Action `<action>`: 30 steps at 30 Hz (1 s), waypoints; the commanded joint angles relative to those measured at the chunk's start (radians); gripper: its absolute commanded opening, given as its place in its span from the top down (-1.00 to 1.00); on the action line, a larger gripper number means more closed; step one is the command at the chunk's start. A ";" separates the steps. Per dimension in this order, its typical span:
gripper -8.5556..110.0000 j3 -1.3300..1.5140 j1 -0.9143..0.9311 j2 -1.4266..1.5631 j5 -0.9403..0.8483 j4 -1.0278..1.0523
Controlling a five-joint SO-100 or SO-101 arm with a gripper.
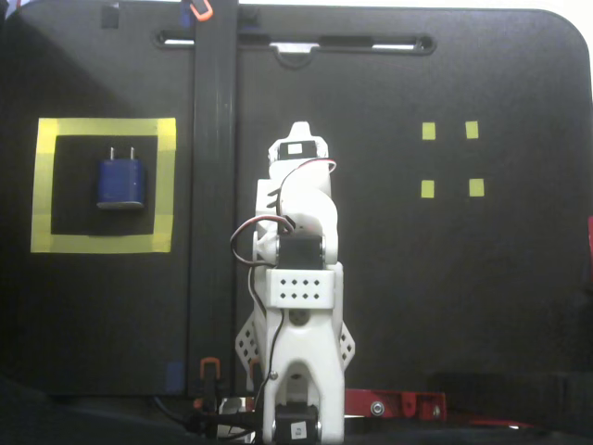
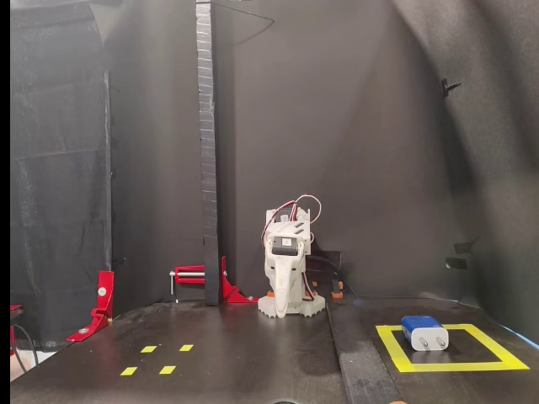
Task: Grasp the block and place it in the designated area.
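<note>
1. The tool (image 2: 284, 282) points down at the front of the folded arm in the side fixed view, just above the arm's base. Its fingers look pressed together with nothing between them, though it is small in that view. From above its tip shows at the far end of the arm.

2. The arm (image 1: 298, 278) is folded up over its own base, with the upper links stacked and red and white wires looping over the top. It sits near the middle of the table (image 1: 445, 297), close to the near edge in the view from above. It reaches toward nothing and looks parked.

3. The block (image 1: 120, 182) lies flat, well apart from the tool, inside the designated area (image 1: 104, 243). It rests on the black interior, off the yellow tape, with its two prongs pointing to the far edge in the view from above. In the side view the block (image 2: 424, 332) shows a blue top and a pale end face inside the yellow frame (image 2: 497, 348).

4. By this layout the placing looks done.

5. The block seems a rigid, light plastic body with smooth, perhaps slick sides. A hold is best taken across the two long flat sides near the middle, clear of the prongs.

6. Four small yellow markers (image 1: 450, 158) lie on the opposite side of the table, with nothing on them.
</note>
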 commanded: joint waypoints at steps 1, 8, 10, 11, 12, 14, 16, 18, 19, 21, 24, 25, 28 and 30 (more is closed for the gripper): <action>0.86 0.006 0.003 0.006 -0.002 0.002; 0.86 0.006 0.020 0.006 0.020 0.002; 0.86 0.006 0.032 0.006 0.043 0.002; 0.86 0.006 0.040 0.006 0.057 0.002; 0.86 0.006 0.044 0.006 0.067 0.002; 0.86 0.006 0.052 0.006 0.083 0.002; 0.86 0.006 0.054 0.006 0.091 0.002; 0.86 0.006 0.054 0.006 0.091 0.002; 0.86 0.006 0.054 0.006 0.091 0.002; 0.86 0.006 0.054 0.006 0.091 0.002; 0.86 0.006 0.054 0.006 0.091 0.002; 0.86 0.006 0.054 0.006 0.091 0.002; 0.86 0.006 0.054 0.006 0.091 0.002; 0.86 0.006 0.054 0.006 0.091 0.002</action>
